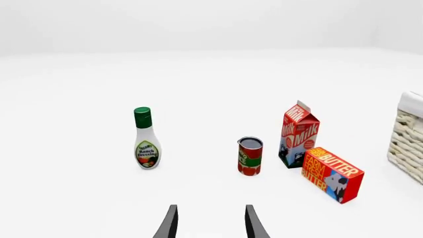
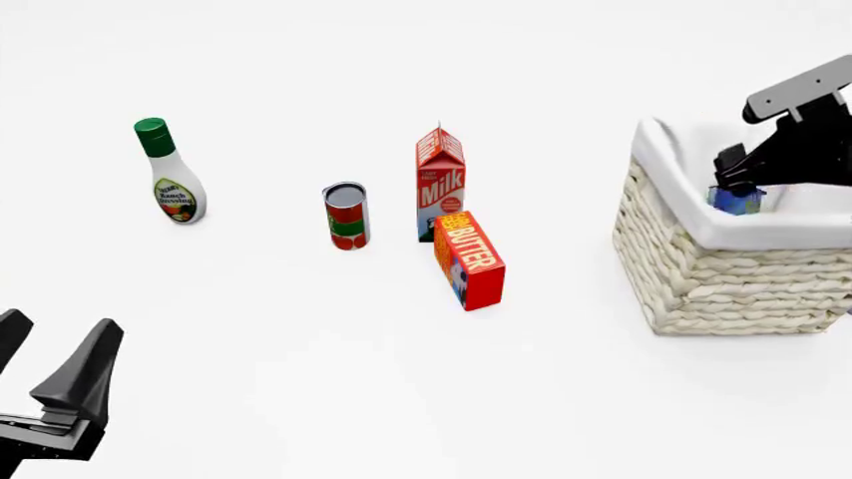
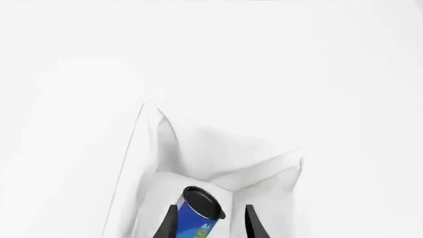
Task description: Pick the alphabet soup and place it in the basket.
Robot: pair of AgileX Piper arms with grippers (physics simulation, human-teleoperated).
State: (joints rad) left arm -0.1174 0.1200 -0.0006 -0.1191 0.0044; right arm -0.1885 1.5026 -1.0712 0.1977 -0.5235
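We see the basket (image 2: 725, 269) directly beneath the right gripper (image 2: 736, 190); the alphabet soup (image 3: 196, 218) sits between its fingers inside the basket, whether gripped we cannot tell; the left gripper (image 1: 210, 223) stands wide, holding nothing.

The front view looks from above and a little behind the arms, forward and down across the white table (image 2: 266, 379), wide enough to take in the ranch bottle (image 2: 171, 175) at the left and the basket (image 2: 725, 274) at the right. The left wrist view sits low behind the left gripper (image 1: 210, 223), facing level across the table, and shares the ranch bottle (image 1: 146, 139), the milk carton (image 1: 298, 135) and the basket's edge (image 1: 406, 141) with the front view. The right wrist view hangs close over the basket's cloth lining (image 3: 218, 158), looking down into it.
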